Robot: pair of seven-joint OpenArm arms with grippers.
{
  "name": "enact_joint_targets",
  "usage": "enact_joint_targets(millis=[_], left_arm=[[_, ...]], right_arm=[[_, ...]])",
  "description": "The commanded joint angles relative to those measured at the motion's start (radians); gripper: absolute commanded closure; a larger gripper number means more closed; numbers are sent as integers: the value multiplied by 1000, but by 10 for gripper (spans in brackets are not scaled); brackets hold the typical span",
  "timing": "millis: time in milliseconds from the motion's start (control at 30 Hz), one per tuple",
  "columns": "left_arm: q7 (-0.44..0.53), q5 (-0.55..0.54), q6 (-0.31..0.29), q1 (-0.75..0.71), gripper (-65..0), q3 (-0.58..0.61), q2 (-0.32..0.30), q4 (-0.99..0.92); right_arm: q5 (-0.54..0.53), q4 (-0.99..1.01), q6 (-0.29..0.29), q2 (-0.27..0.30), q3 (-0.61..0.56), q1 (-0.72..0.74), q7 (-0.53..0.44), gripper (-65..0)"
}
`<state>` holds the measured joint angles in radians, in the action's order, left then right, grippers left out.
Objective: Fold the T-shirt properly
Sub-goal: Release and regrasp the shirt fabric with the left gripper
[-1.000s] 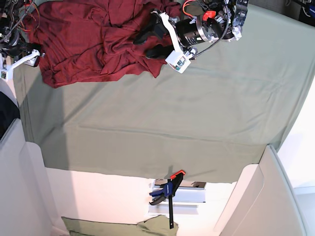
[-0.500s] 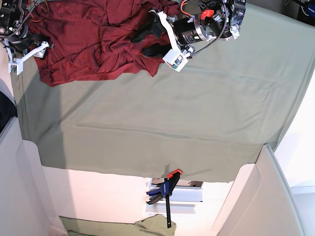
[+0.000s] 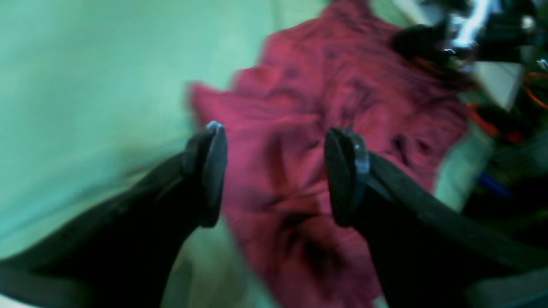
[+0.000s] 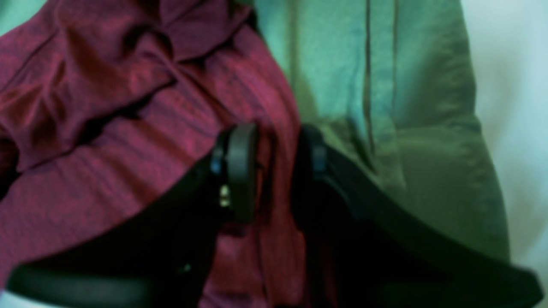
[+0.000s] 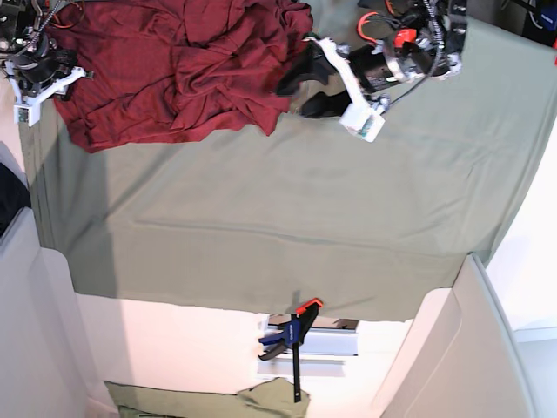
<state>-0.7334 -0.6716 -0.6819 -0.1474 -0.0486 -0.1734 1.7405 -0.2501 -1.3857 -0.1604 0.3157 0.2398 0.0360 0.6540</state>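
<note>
Here, T-shirt [image 5: 174, 65] crumpled at far edge of green sheet [image 5: 305, 209], long axis running along that edge, one corner pointing toward left gripper [image 5: 300, 87]. Left gripper beside that corner, jaws spread wide, nothing held. Right gripper [image 4: 274, 171] at shirt's opposite edge, jaws narrowed around a fabric fold; firm grip not discernible.
</note>
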Motion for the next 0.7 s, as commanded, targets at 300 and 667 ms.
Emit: enact_joint_targets(millis=[300,667], left_arm=[[161,131,-16,-128,-376,45,44,21],[183,203,23,-84,-376,159,57,22]], right_arm=[[8,-3,0,9,-2,2,31,-153],[8,-3,0,9,-2,2,31,-154]])
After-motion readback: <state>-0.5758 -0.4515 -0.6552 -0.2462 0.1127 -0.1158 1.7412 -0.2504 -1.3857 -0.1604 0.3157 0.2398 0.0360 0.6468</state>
